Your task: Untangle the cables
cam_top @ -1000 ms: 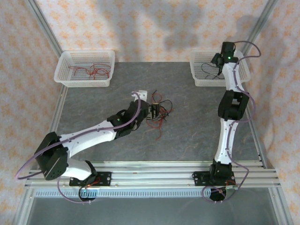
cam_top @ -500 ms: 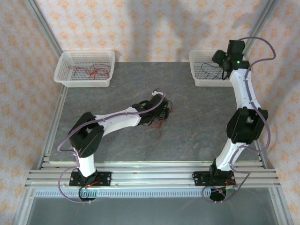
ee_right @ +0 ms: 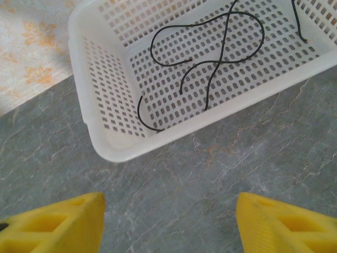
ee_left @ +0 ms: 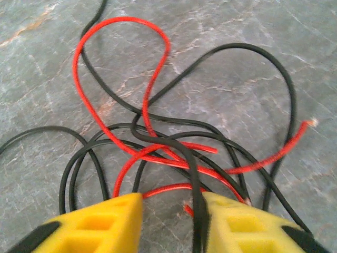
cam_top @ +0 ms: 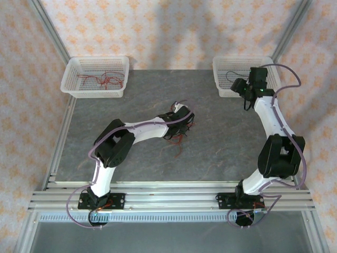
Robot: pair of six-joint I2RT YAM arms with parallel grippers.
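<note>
Your left gripper [ee_left: 171, 203] hangs parted over the cables [ee_left: 168, 158], a red-black tangle mid-table. Right gripper [ee_right: 169, 200] is spread wide, empty, by the white basket [ee_right: 89, 105]. Wires look light, floppy, snaggy: pinch a free outer loop, not the knot.

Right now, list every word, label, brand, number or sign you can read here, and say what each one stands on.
No readable text in any view.
Left basket, right basket: plain white plastic, no label.
Red and black cables: no printing visible.
Left arm's base: any marking too small to read.
</note>
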